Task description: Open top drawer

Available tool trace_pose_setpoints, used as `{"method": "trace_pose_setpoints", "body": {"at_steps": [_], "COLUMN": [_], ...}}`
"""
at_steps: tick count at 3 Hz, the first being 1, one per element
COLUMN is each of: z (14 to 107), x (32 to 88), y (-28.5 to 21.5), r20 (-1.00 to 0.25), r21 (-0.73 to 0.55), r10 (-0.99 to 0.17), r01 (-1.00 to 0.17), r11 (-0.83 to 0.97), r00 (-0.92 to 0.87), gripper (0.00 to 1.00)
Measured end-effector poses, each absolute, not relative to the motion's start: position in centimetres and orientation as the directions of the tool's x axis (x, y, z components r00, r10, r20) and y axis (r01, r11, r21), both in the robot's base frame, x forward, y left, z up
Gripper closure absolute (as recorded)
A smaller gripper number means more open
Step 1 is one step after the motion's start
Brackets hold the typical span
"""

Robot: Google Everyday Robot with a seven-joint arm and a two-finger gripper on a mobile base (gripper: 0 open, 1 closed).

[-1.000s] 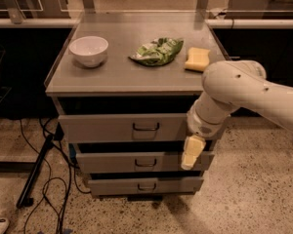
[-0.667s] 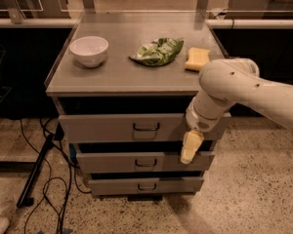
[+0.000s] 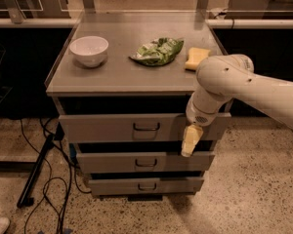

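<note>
Slide your yellow-tipped gripper (image 3: pixel 191 140), open or closed I cannot tell, left from beneath the front right corner of the grey worktop (image 3: pixel 122 74) onto the metal loop handle (image 3: pixel 146 126) of the wide grey metal top drawer (image 3: pixel 97 128).

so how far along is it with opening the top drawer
Little looks done: the top drawer does not look pulled out. In hand: the gripper hangs before its right side, right of the handle, not on it. Left: reach the handle, grip it and pull.
</note>
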State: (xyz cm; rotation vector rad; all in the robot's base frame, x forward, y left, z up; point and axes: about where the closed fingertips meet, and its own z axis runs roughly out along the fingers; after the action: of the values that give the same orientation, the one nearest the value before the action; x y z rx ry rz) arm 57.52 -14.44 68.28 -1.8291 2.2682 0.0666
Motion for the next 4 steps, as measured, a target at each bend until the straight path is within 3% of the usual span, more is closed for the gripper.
{"method": "trace_pose_setpoints", "body": {"at_steps": [3,4], "z": [66.4,68.2], "x": [55.0,51.1], "y": [-15.0,-16.9], "r20": [-0.164,-0.187], "r21": [-0.058,-0.060], "r10": [-0.965,-0.958], "r01": [-0.975,-0.970], "r11": [0.216,0.234], "r00": [-0.205,-0.219], "gripper": [0.00,0.00]}}
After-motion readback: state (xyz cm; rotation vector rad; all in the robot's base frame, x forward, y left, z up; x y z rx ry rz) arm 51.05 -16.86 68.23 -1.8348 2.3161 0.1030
